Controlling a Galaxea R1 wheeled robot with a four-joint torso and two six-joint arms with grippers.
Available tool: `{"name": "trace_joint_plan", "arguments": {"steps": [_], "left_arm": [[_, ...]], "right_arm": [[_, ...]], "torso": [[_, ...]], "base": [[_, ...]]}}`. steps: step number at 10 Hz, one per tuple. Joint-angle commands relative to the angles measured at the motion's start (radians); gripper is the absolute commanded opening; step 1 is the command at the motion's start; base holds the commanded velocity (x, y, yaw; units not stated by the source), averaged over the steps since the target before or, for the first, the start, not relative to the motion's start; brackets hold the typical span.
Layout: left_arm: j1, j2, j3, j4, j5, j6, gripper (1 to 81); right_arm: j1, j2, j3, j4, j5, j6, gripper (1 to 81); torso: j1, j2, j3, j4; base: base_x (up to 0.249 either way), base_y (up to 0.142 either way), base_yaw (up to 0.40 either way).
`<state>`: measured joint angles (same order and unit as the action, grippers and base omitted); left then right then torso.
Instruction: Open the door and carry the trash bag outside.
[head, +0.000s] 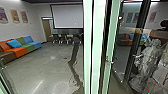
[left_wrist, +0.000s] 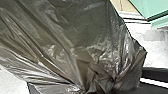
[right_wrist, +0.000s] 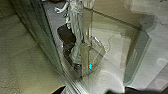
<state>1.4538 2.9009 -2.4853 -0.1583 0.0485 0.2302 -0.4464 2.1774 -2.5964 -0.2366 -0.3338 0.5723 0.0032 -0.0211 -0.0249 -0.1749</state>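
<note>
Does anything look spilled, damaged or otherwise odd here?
One thing: a dark, jagged strip running down the middle of the floor in the head view, unlike the even grey around it. Whether it is a stain, a reflection or something else, I cannot tell. The trash bag is creased, with no plain tear.

A smooth grey floor (head: 45, 71) is seen in the head view, with soft light reflected in patches. Along the wall at the left side, it is occupied by a low sofa (head: 20, 52) made up of brown, orange, green and blue sections; a blue cushion (head: 13, 44) is set on the sofa. Near the far wall, the floor is taken up by a row of dark chairs (head: 55, 40). Beyond the glass, a pale draped statue (head: 147, 62) is stood upright, its footing only blurrily shown.
</note>
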Motion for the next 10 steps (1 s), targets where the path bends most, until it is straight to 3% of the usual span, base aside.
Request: {"name": "trace_joint_plan", "arguments": {"steps": [1,7,10], "left_arm": [[-0.060,-0.006,0.014,-0.009,0.056,-0.002,1.0],[-0.060,-0.011,0.016,-0.009,0.054,-0.002,1.0],[-0.062,-0.006,0.016,-0.010,0.054,-0.002,1.0]], "right_arm": [[0.162,-0.023,0.003,-0.044,0.125,-0.020,81.1],[0.152,-0.020,0.095,-0.041,0.105,-0.012,81.1],[0.166,-0.103,0.151,-0.047,0.110,-0.011,81.1]], "torso": [[0.000,0.000,0.000,0.000],[0.000,0.000,0.000,0.000],[0.001,0.000,0.000,0.000]], "base": [[0.000,0.000,0.000],[0.000,0.000,0.000],[0.000,0.000,0.000]]}}
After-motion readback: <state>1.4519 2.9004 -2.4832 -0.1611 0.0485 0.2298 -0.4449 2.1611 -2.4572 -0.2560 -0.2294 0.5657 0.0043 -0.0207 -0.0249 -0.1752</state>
